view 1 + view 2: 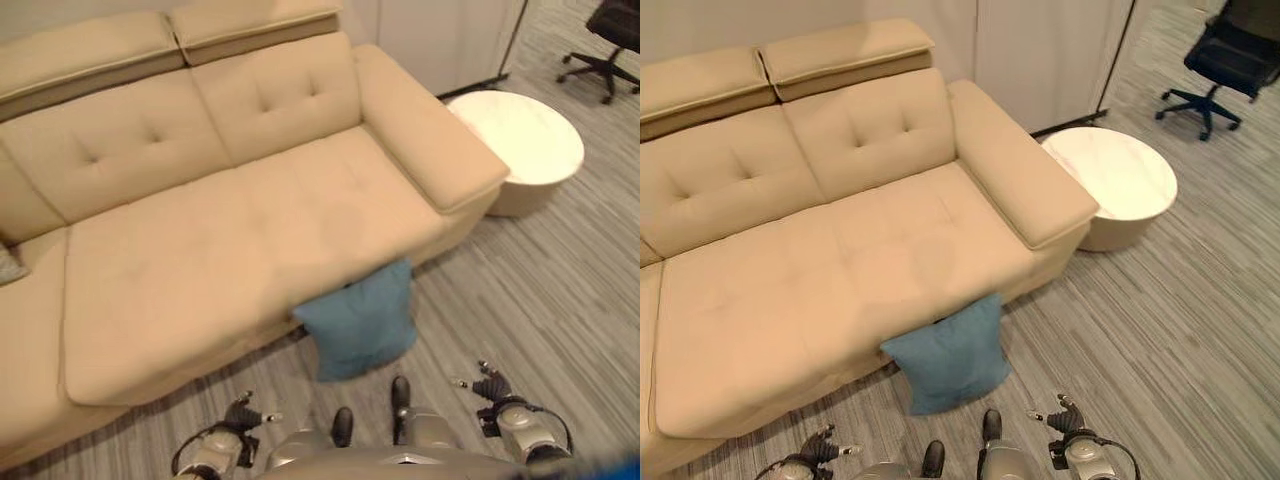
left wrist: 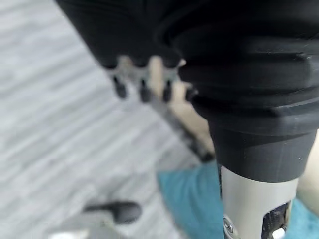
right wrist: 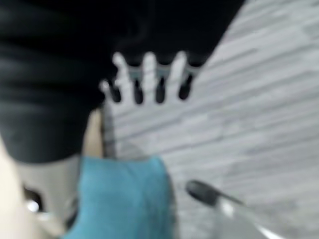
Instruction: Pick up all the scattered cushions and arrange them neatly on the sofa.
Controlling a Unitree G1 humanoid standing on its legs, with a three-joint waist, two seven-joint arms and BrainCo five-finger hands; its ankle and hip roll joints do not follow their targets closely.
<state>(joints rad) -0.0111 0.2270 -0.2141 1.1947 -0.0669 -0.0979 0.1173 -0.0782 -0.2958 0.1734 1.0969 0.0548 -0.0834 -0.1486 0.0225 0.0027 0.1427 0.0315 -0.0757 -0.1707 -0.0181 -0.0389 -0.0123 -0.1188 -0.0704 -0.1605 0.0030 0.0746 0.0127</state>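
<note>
While the blue cushion (image 1: 358, 322) leans upright against the front of the beige sofa (image 1: 200, 250), its lower edge on the striped grey floor (image 1: 540, 300), we see it between our two arms and a little ahead of them, touched by neither. The left robot hand (image 2: 142, 82) hangs low at the near left, and in its own wrist view its silver fingers with dark tips point straight down, relaxed and spread over the floor, with nothing in them; the cushion shows past that wrist as a blue patch near the sofa's base. The right robot hand (image 3: 149, 79) hangs at the near right, and its wrist view shows the same: fingers straight and apart, holding nothing, with the cushion's blue cloth lying off to the side of the wrist, apart from the fingertips. In the head views the cushion stands just under the seat edge near the sofa's right-hand end, below the wide armrest. At the far left edge of the seat a small piece of a pale grey cushion (image 1: 10, 265) lies on the sofa. Beyond the armrest a round white side table (image 1: 1112, 180) stands on the floor, and a black office chair (image 1: 1220, 60) is further back.
</note>
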